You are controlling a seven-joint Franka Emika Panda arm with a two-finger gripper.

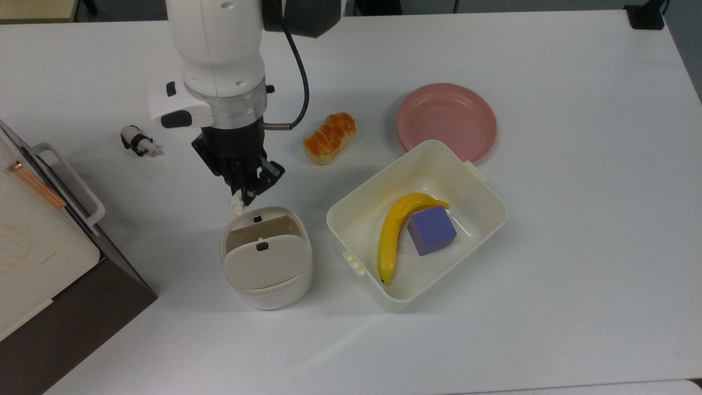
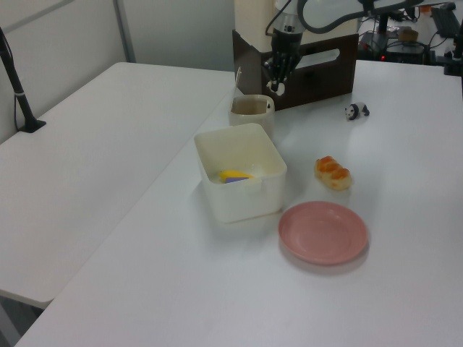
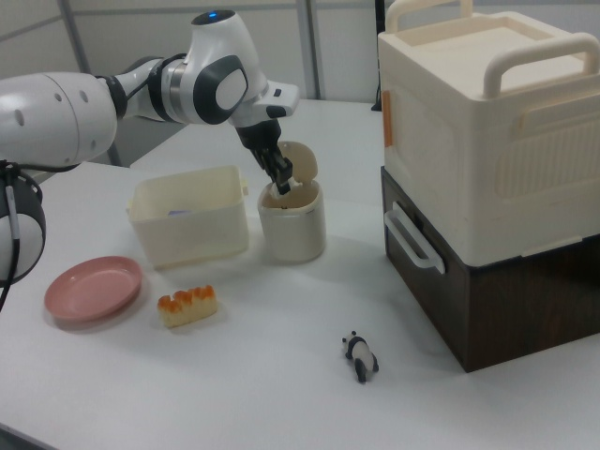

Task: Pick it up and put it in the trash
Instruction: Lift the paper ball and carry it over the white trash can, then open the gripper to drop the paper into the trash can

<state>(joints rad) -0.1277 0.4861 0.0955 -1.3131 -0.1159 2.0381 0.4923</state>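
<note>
Clearly the paper wad is a light, soft thing: it hangs crumpled from the pincer, which is pinched shut on its upper part while the rest dangles below the fingertips. I judge it to weigh almost nothing and to yield under pressure, so a narrow pinch across the lump is enough, and it cannot be hurt by squeezing. The risk is rather that so loose a scrap clings to a finger pad or drifts sideways on release.

In the top view the wad sits just at the far rim of the trash, over the corner of its opening, whose flap lid stands tilted with a gap showing the inside. The right view puts the pincer right above that opening, close to the raised flap.

Around it the white worktop is smooth, flat and roomy. A cream tub with a banana and a purple block stands just beside the trash. A pink plate, a bread roll and a toy panda lie nearer the worktop's far edge, well apart. A stacked box with handles occupies one end of the worktop.
</note>
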